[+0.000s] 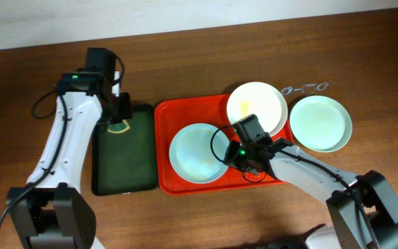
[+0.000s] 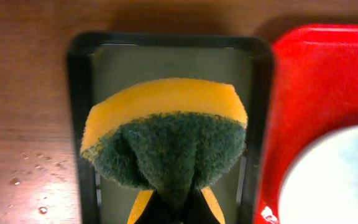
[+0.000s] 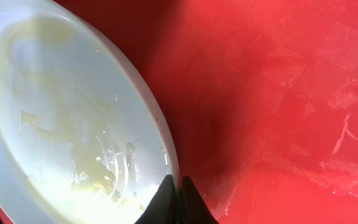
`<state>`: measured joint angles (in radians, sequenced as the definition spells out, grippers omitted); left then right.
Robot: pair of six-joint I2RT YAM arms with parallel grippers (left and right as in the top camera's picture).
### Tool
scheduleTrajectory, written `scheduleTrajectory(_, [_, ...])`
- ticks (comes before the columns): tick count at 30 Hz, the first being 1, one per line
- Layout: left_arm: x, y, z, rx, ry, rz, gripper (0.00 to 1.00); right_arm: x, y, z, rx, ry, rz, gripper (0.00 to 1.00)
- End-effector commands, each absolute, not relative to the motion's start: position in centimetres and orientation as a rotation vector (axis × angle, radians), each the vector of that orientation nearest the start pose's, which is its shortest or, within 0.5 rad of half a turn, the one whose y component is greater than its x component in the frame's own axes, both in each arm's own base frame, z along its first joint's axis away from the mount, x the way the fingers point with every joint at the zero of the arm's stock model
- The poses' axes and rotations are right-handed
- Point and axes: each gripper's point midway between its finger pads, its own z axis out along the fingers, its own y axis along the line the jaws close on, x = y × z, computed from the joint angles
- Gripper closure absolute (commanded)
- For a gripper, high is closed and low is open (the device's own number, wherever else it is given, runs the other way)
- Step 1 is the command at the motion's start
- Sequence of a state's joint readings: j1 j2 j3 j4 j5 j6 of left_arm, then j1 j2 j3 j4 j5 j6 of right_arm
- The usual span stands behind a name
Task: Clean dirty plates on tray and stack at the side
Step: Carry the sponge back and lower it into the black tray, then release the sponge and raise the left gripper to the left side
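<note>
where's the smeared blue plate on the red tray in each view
Overhead: smeared blue plate, centre, on the red tray's left half.
Left wrist: lower right corner, cut off.
Right wrist: fills the left side.
Shared landmark: the red tray, under it in all three.

**Two white-and-black arms, overhead and wrist views.** Left arm [image 1: 64,135]: base at the near left, links rising away from it and bending inward at the dark wrist [image 1: 95,72]. The left gripper [image 1: 119,116] points downward with its jaws closed, pinching a sponge [image 2: 166,137] that folds around the fingertips. Right arm [image 1: 309,169]: base at the near right, forearm stretched low and to the left, a green light showing near its black wrist block [image 1: 249,130]. The dark fingers of the right gripper [image 3: 178,190] meet in a closed pinch on the rim of a pale plate [image 3: 61,112]
</note>
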<state>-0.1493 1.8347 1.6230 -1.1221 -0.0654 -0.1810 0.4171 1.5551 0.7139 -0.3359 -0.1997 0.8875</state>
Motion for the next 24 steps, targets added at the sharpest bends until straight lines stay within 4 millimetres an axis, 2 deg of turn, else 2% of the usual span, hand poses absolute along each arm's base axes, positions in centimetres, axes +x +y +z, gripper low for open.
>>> scheduleTrajectory(1, [39.4, -4.1, 12.5, -0.096, 2.915, 0.057, 1.00, 27.4, 15.9, 0.8, 0.623, 2.831, 0.561, 0.96])
scheduleTrajectory(5, [38.8, -3.9, 10.2, -0.101, 2.948, 0.073, 1.00, 27.4, 15.9, 0.8, 0.623, 2.831, 0.560, 0.96])
scheduleTrajectory(11, [37.8, -2.8, 5.1, -0.103, 3.003, 0.179, 1.00, 27.4, 15.9, 0.8, 0.623, 2.831, 0.560, 0.96])
scheduleTrajectory(14, [37.5, -2.7, 4.3, -0.102, 3.014, 0.182, 0.99, 27.4, 15.9, 0.8, 0.623, 2.831, 0.560, 0.96])
scheduleTrajectory(17, [37.6, -2.8, 4.3, -0.102, 3.011, 0.177, 0.78, 27.4, 15.9, 0.8, 0.623, 2.831, 0.560, 0.96])
scheduleTrajectory(19, [37.7, -2.8, 4.4, -0.103, 3.009, 0.175, 0.53, 27.4, 15.9, 0.8, 0.624, 2.832, 0.560, 0.96])
scheduleTrajectory(20, [37.8, -2.8, 4.6, -0.103, 3.006, 0.174, 0.47, 27.4, 15.9, 0.8, 0.624, 2.833, 0.559, 0.96])
scheduleTrajectory(21, [38.0, -2.9, 5.1, -0.104, 3.001, 0.171, 0.43, 27.3, 15.9, 0.7, 0.625, 2.836, 0.557, 0.95])
scheduleTrajectory(24, [39.3, -3.3, 8.0, -0.138, 2.969, 0.138, 0.38, 27.1, 15.8, 0.7, 0.628, 2.844, 0.550, 0.78])
